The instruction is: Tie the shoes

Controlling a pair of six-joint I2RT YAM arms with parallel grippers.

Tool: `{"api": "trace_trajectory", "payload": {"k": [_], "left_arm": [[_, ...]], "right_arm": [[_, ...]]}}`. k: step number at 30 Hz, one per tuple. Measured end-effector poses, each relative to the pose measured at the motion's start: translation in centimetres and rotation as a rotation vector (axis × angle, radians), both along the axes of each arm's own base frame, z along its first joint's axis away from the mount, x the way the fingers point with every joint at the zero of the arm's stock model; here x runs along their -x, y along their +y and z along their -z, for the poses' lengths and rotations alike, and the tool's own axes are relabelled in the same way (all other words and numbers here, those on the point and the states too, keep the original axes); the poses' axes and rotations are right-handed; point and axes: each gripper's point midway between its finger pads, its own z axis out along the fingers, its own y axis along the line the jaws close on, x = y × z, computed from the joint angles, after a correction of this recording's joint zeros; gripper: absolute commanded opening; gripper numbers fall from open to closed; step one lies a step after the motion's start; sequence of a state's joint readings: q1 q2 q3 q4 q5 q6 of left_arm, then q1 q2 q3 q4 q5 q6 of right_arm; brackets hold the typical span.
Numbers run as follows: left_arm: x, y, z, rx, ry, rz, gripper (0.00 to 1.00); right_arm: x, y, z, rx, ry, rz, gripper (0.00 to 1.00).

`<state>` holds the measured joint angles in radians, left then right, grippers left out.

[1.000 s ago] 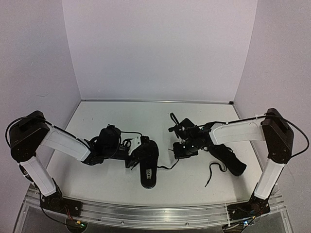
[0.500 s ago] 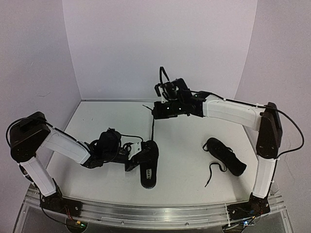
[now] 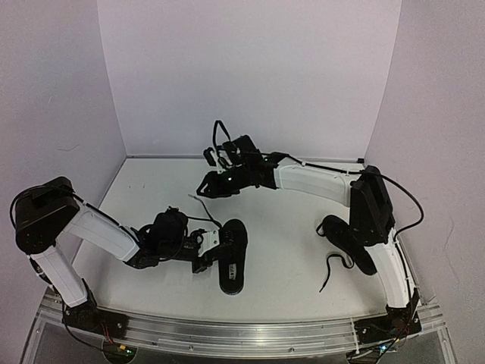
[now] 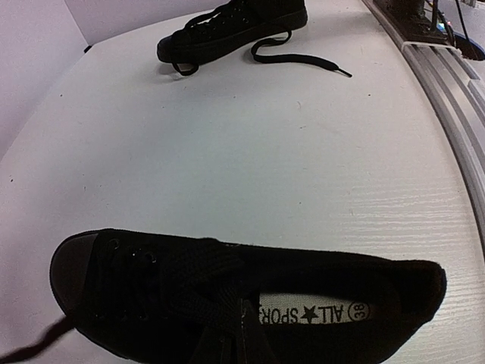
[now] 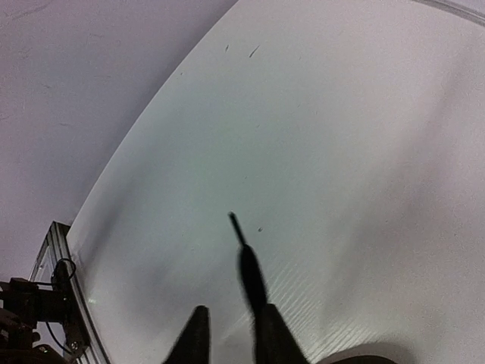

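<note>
The left gripper (image 3: 206, 244) presses against the laced front of the near shoe (image 3: 232, 258) on the pale worktop (image 3: 288, 231); I cannot tell whether it is closed. The right gripper (image 3: 206, 185) has swung from the second shoe (image 3: 350, 243) to behind the near shoe, drawing its thin flat lace (image 5: 250, 277) out, probably for knotting, and has just let it go. The second shoe, matte black with a limp lace, lies well right.

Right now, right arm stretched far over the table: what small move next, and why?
Probably move the right gripper clear of the left shoe, letting its lace drop: the lace runs loose from that shoe up to the open jaws, tip poking past.
</note>
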<state>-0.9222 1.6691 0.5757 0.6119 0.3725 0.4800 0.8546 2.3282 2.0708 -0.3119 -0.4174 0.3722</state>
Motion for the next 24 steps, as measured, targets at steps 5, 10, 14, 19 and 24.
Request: {"api": "trace_trajectory", "payload": {"k": [5, 10, 14, 19, 24], "left_arm": [[-0.1, 0.0, 0.0, -0.003, -0.011, -0.003, 0.00], [-0.1, 0.0, 0.0, -0.006, -0.020, 0.001, 0.00], [-0.1, 0.0, -0.1, -0.005, -0.023, -0.001, 0.00], [-0.3, 0.1, -0.1, -0.006, -0.027, -0.010, 0.00], [-0.4, 0.0, -0.3, -0.005, -0.030, -0.015, 0.00]], "right_arm": [[1.2, 0.1, 0.3, -0.006, 0.024, -0.032, 0.61], [2.8, -3.9, 0.9, 0.041, 0.077, -0.010, 0.62], [4.9, -7.8, -0.6, 0.035, 0.089, 0.011, 0.61], [8.7, -10.7, -1.7, -0.049, 0.127, 0.010, 0.64], [12.4, -9.9, 1.7, -0.043, 0.219, -0.028, 0.64]]}}
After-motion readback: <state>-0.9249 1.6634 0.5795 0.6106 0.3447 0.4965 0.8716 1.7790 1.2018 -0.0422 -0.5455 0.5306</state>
